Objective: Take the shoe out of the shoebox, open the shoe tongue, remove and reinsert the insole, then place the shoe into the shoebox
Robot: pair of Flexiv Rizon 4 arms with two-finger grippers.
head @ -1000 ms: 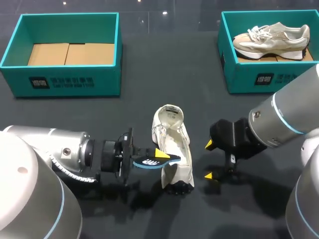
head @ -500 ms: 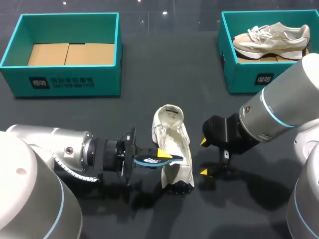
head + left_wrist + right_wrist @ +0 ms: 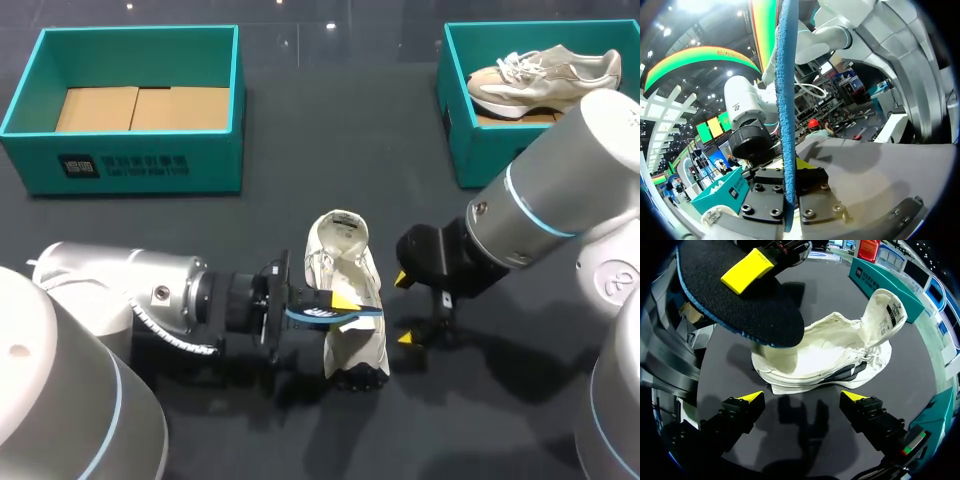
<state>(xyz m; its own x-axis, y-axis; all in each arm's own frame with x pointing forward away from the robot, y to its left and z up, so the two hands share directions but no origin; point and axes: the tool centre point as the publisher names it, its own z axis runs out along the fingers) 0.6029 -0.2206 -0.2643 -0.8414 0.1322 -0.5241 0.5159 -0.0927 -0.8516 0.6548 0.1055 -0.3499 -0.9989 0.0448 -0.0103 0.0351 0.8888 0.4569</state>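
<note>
Dark desk (image 3: 300,170). Two teal boxes at the far edge: the left shoebox (image 3: 130,165) shows only cardboard inside, the right shoebox (image 3: 500,150) holds a second shoe (image 3: 545,80). Both arms come in low toward the middle.

The shoe (image 3: 345,300) is out of the box, lying on the desk between the two claws with its tongue folded back and mouth wide. Soft, light upper, so it looks likely to skid or collapse if pushed. Best hold is probably the heel collar or the firmer sole edge.

The insole (image 3: 312,314) is out, its end poised over the shoe mouth. Thin foam that will probably flop and buckle, so feed it in flat and grip near one end.

The left claw (image 3: 335,308) is clamped on the insole. The right claw (image 3: 404,310) has its fingers spread, holding nothing, just beside the shoe.
</note>
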